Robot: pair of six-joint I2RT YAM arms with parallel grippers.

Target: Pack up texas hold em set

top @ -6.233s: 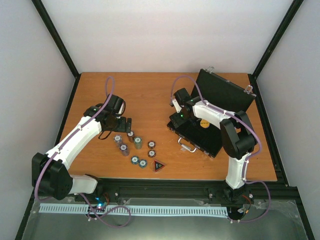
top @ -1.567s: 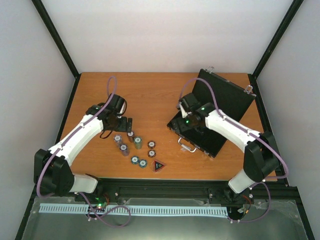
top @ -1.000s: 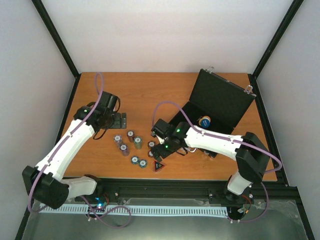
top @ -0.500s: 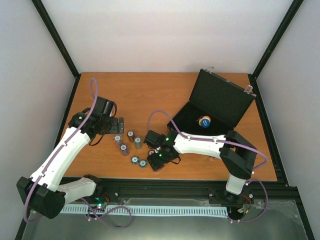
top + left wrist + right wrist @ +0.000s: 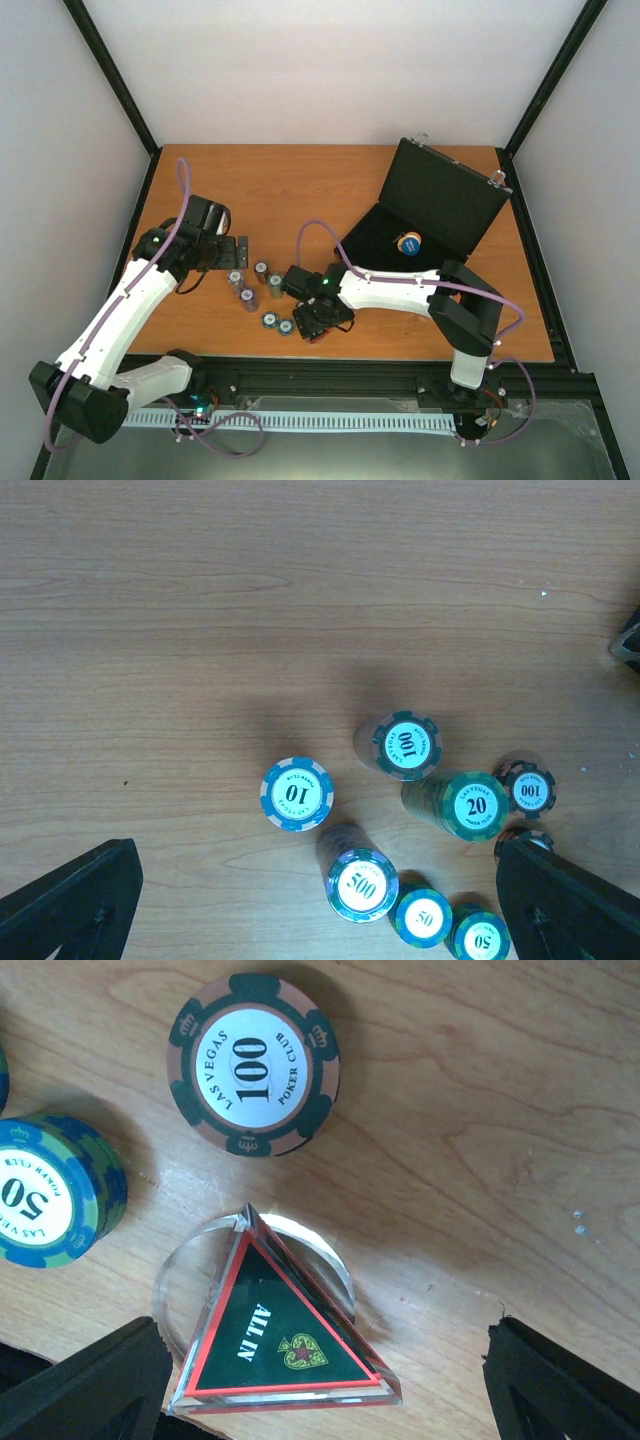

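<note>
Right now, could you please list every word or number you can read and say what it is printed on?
"LAS VEGAS 100 POKER CLUB": brown chip
"ALL IN": triangular token
"50": blue-green stack
"10": light blue chip
"100": grey stack
"20": green stack
"100": dark-rimmed chip
"500": purple-sided stack
"50": blue stack
"50": second blue stack
Rim lettering in the left wrist view and the blue disc label: too small to read.

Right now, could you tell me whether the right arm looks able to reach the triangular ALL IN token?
Probably yes: the right gripper hangs directly over the token, jaws open either side, nothing between them.
</note>
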